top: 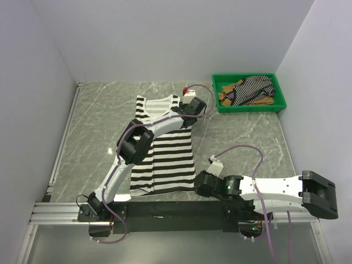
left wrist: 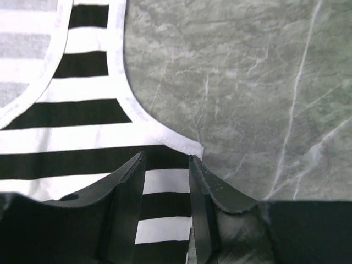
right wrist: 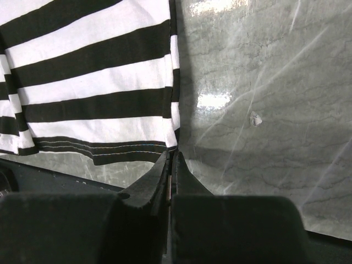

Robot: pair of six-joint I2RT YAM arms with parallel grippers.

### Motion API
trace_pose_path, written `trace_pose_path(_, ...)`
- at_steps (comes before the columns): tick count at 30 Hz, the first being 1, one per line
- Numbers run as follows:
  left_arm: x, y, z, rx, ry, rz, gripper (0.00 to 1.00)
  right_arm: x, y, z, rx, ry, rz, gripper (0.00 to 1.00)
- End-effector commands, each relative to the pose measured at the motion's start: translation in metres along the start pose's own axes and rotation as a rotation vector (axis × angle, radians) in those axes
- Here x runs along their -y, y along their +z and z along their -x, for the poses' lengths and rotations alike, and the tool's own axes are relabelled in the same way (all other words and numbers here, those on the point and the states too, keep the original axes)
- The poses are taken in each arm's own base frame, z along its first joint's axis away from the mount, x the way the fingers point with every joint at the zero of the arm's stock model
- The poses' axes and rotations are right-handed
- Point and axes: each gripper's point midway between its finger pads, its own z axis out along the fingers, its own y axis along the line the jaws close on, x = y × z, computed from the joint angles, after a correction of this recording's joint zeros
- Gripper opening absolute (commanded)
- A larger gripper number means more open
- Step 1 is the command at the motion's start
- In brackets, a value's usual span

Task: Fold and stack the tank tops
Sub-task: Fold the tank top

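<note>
Logged the wide-striped tank top (top: 165, 154) spread flat on the bench (top: 99, 126), long axis running from straps at the far end to hem at the near end. Found the left claw (left wrist: 166, 160) at the top's far right armhole, jaws apart, straddling the white-bound underarm corner, striped cloth directly under and between the fingers, bare bench just to the claw's right. Found the right claw (right wrist: 171, 157) at the near right hem corner, jaws pressed together, tips touching the junction of side seam and hem; cannot tell of any cloth caught between them or not. Placed both claws on the same long edge, one at each end, the whole garment lying to their left. Judged the coming move a lengthwise fold: carry that right edge leftward across the body, parallel to the long axis, toward the opposite side seam. Calls first for closing the left claw on the armhole corner and confirming the right claw's hold; otherwise risk of sag at one end. Noted the thin-striped top (top: 256, 88) and the tan top (top: 228, 94) bunched in the green tray (top: 280, 103), well apart from the work, far and rightward of the left claw, neither folded yet.
</note>
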Motion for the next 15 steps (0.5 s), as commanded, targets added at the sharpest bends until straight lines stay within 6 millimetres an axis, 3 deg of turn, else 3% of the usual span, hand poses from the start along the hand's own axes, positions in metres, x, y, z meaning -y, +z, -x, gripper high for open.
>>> trace_pose_path(1,0.016,-0.005,0.021,0.078,0.014,-0.022,0.43,-0.005,0.0,0.007,0.044,0.006,0.017,0.0)
trace_pose_path(7,0.028,-0.01,0.024,0.106,0.025,-0.069,0.42,-0.004,0.001,0.006,0.04,0.003,0.015,0.0)
trace_pose_path(15,0.032,0.004,0.01,0.077,0.052,-0.059,0.38,-0.005,0.001,0.006,0.039,0.002,0.016,0.0)
